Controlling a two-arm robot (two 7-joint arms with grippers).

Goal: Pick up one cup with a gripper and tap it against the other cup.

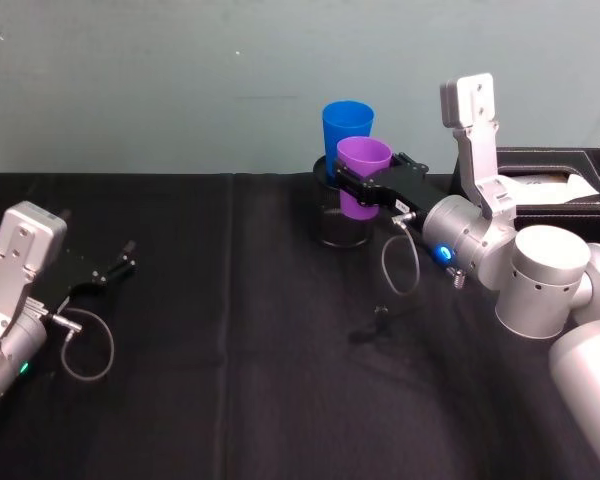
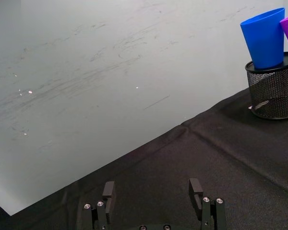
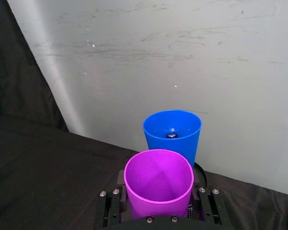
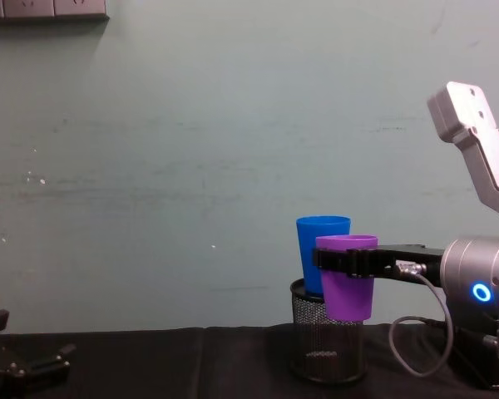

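My right gripper (image 1: 360, 188) is shut on the purple cup (image 1: 364, 160) and holds it upright in the air at the back middle of the table. Just behind it, the blue cup (image 1: 347, 122) stands upright in a black wire-mesh holder (image 1: 340, 225). The purple cup (image 4: 348, 287) hangs close in front of the blue cup (image 4: 319, 245); I cannot tell if they touch. The right wrist view has the purple cup (image 3: 158, 184) between the fingers (image 3: 110, 208), with the blue cup (image 3: 173, 132) beyond. My left gripper (image 1: 120, 268) rests open at the left, its fingers (image 2: 196, 189) apart.
A black tissue box (image 1: 555, 185) stands at the back right, behind my right arm. A pale wall (image 1: 180, 80) rises right behind the mesh holder (image 4: 326, 349). Black cloth (image 1: 240, 380) covers the table.
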